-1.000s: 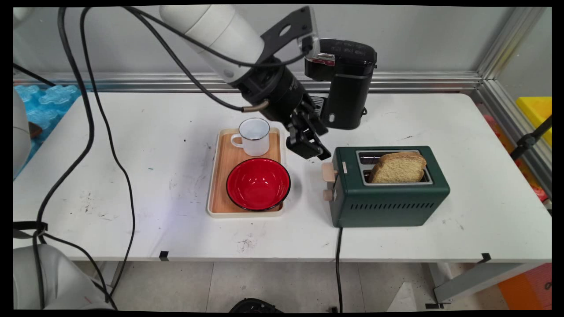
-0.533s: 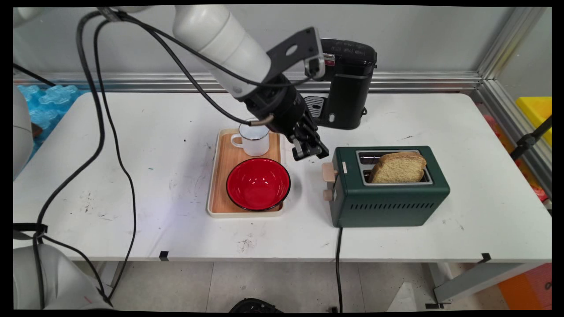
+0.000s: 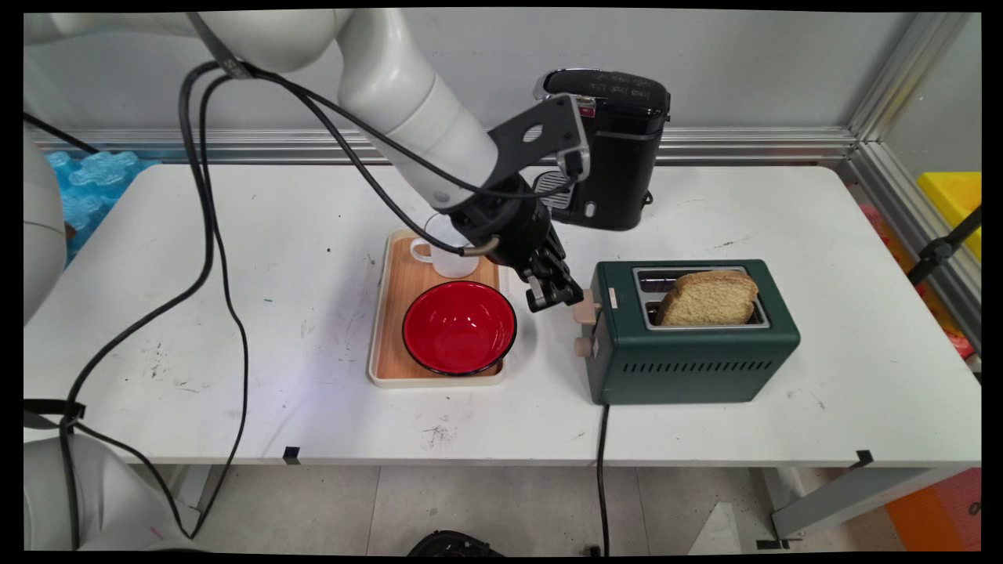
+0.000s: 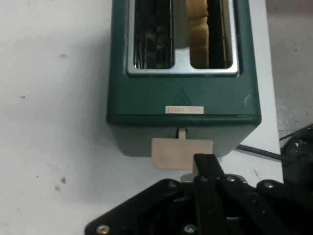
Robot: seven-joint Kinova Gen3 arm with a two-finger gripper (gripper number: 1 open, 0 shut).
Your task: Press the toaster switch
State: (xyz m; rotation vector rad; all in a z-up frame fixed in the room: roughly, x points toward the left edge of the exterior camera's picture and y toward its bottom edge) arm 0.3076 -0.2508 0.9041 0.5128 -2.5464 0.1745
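Main view: end effector [image 3: 555, 299] at the toaster's lever [image 3: 584, 305].
Its fingers are closed, holding nothing, tip just above the beige lever on the green toaster [image 3: 693, 356], which lies to its right on the bench [image 3: 235, 313].

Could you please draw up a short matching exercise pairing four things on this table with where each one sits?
Things:
1 bread slice
2 red bowl
3 white mug
4 coffee machine

Places:
A far end of the wooden tray
B back of the table by the wall
C slot of the green toaster
D near end of the wooden tray

Pairs: 1-C, 2-D, 3-A, 4-B
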